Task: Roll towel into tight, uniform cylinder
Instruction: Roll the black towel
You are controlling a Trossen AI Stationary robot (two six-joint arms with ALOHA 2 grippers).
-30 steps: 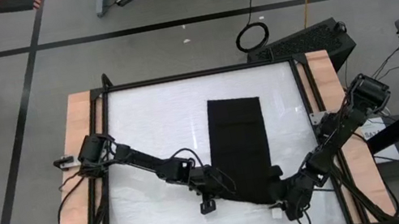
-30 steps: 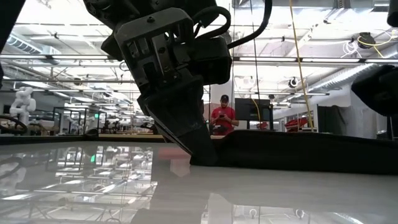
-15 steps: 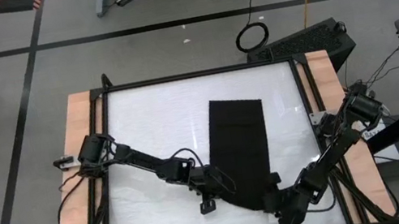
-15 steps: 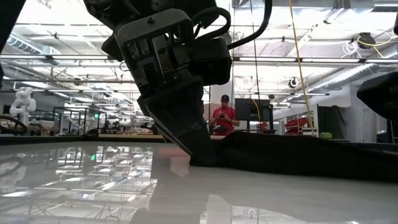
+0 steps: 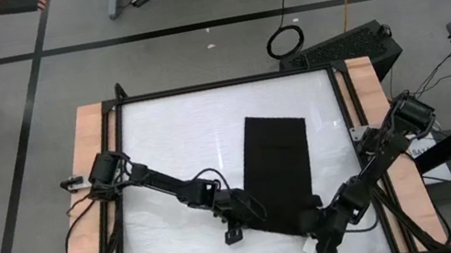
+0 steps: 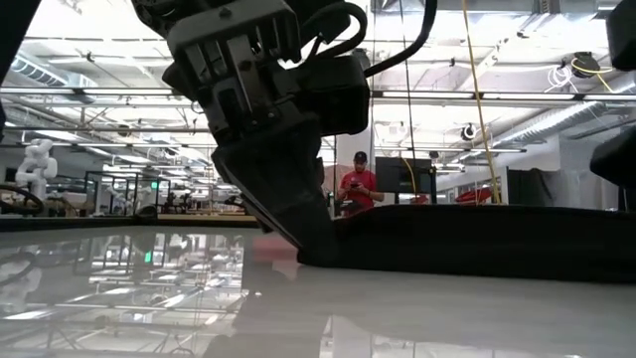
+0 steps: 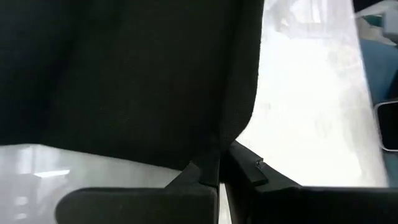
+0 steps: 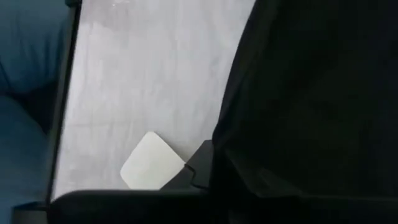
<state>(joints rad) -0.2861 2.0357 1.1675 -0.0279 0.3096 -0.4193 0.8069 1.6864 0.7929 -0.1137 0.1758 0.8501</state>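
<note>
The towel [image 5: 278,168] is a long black strip lying flat on the white table, running from near the far edge toward the near edge. My left gripper [image 5: 244,219] is shut on its near left corner, and this also shows in the low view [image 6: 308,249] and the left wrist view [image 7: 219,171]. My right gripper [image 5: 316,225] is shut on its near right corner [image 8: 208,168]. A small white tag [image 8: 151,163] lies on the table beside that corner. My left gripper pinches the towel's near left corner edge [image 7: 214,155] between its two fingers, coming in low and slanting from the table's left. The cloth beyond the fingers lies on the table. My right gripper pinches the towel's near right corner [image 8: 217,146] between its fingers, coming in low from the table's right and near side. Its own fingers hide how many layers it has.
A black frame [image 5: 200,88] and wooden side strips [image 5: 89,197] border the table. Bare white surface [image 5: 173,145] lies left of the towel. In the low view a person in a red shirt [image 6: 358,189] stands in the room far behind the table.
My right gripper has moved in on the towel's near right corner and shut on it. The whole strip has slid a little toward the table's right, and its far end now sits nearer the right edge. In the low view its near edge has risen slightly.
</note>
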